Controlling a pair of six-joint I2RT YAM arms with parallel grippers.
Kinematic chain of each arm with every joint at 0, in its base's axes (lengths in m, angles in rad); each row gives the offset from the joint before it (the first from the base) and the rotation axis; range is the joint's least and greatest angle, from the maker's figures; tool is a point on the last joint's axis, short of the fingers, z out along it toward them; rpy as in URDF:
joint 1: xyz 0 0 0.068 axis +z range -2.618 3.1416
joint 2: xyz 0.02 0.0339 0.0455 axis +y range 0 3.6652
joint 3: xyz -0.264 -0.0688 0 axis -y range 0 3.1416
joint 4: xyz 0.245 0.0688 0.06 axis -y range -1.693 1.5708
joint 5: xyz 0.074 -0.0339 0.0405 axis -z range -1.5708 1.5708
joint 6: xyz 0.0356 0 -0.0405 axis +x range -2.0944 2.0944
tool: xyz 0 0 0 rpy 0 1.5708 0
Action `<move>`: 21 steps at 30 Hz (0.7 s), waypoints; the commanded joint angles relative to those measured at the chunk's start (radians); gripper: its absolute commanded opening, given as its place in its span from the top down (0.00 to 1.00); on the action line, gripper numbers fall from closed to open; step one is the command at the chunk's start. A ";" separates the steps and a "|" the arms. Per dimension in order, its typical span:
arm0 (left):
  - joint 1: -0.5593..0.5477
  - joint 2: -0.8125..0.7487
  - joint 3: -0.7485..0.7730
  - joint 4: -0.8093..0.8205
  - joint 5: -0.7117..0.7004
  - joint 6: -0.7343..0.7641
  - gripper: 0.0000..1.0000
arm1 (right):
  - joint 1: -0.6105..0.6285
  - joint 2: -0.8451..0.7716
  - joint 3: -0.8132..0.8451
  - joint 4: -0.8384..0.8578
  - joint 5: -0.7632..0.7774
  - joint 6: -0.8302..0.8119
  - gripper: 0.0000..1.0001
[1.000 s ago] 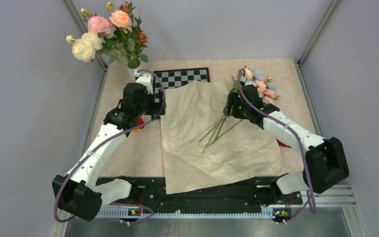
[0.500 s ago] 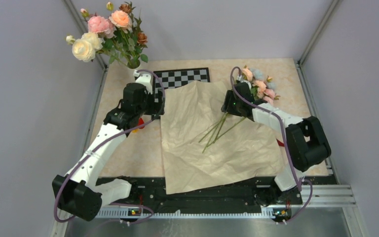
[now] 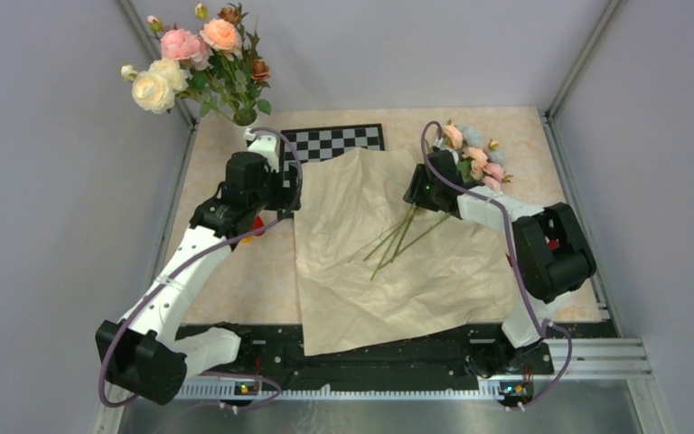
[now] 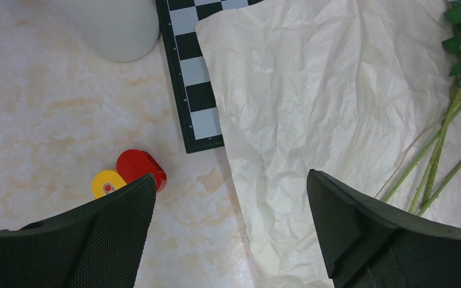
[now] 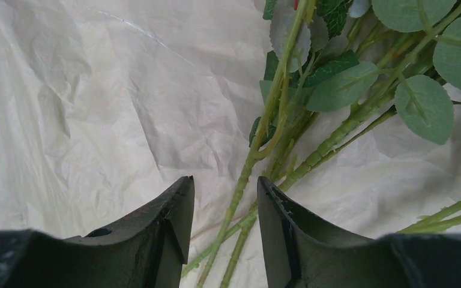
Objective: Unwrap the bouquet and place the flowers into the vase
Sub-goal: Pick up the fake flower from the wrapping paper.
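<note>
The bouquet lies unwrapped: its crinkled beige paper [image 3: 389, 271] is spread flat on the table. The flowers [image 3: 474, 154], small pink, peach and pale blue blooms, rest at the paper's far right corner, with their green stems [image 3: 402, 237] fanning toward the middle. My right gripper [image 3: 418, 194] hangs over the stems just below the leaves. In the right wrist view its jaws [image 5: 225, 183] straddle several stems [image 5: 246, 174] with a narrow gap on both sides. The white vase [image 4: 117, 27] stands at the far left, holding large roses. My left gripper [image 4: 231, 177] is wide open over the paper's left edge.
A chessboard [image 3: 334, 140] lies at the back, partly under the paper. A small red and yellow piece [image 4: 141, 168] sits on the marble-patterned table beside my left finger. Large cream and pink roses [image 3: 190, 59] rise above the vase. Grey walls close in both sides.
My right arm's elbow has swung in toward the left while its gripper stayed over the stems, and its jaws have narrowed around them. The left arm has not moved.
</note>
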 commanded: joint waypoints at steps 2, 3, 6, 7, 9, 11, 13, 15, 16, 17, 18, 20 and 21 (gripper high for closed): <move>0.002 -0.018 -0.005 0.037 -0.014 0.007 0.01 | -0.011 0.041 0.069 0.033 0.007 0.033 0.56; 0.003 -0.019 -0.005 0.036 -0.016 0.007 0.01 | -0.011 0.043 0.067 0.032 0.012 0.040 0.56; 0.003 -0.022 -0.006 0.037 -0.017 0.007 0.01 | -0.012 0.042 0.060 0.028 0.031 0.058 0.57; 0.002 -0.022 -0.006 0.038 -0.018 0.007 0.01 | -0.012 0.041 0.056 0.028 0.039 0.062 0.57; 0.002 -0.022 -0.005 0.037 -0.017 0.007 0.01 | -0.011 0.043 0.048 0.033 0.045 0.067 0.57; 0.002 -0.022 -0.005 0.038 -0.016 0.007 0.01 | -0.012 0.051 0.043 0.045 0.045 0.066 0.58; 0.002 -0.022 -0.005 0.037 -0.017 0.007 0.01 | -0.010 0.065 0.045 0.050 0.037 0.066 0.59; 0.002 -0.022 -0.006 0.036 -0.020 0.009 0.01 | -0.011 0.075 0.049 0.058 0.029 0.069 0.61; 0.002 -0.022 -0.006 0.036 -0.022 0.009 0.01 | -0.011 0.078 0.050 0.063 0.025 0.069 0.62; 0.001 -0.022 -0.006 0.036 -0.023 0.010 0.01 | -0.012 0.081 0.050 0.069 0.022 0.069 0.62; 0.002 -0.022 -0.006 0.036 -0.024 0.010 0.01 | -0.011 0.084 0.051 0.074 0.018 0.069 0.63; 0.001 -0.022 -0.006 0.036 -0.024 0.010 0.01 | -0.011 0.093 0.059 0.078 0.015 0.070 0.64; 0.002 -0.022 -0.006 0.036 -0.023 0.010 0.01 | -0.012 0.100 0.064 0.078 0.013 0.069 0.65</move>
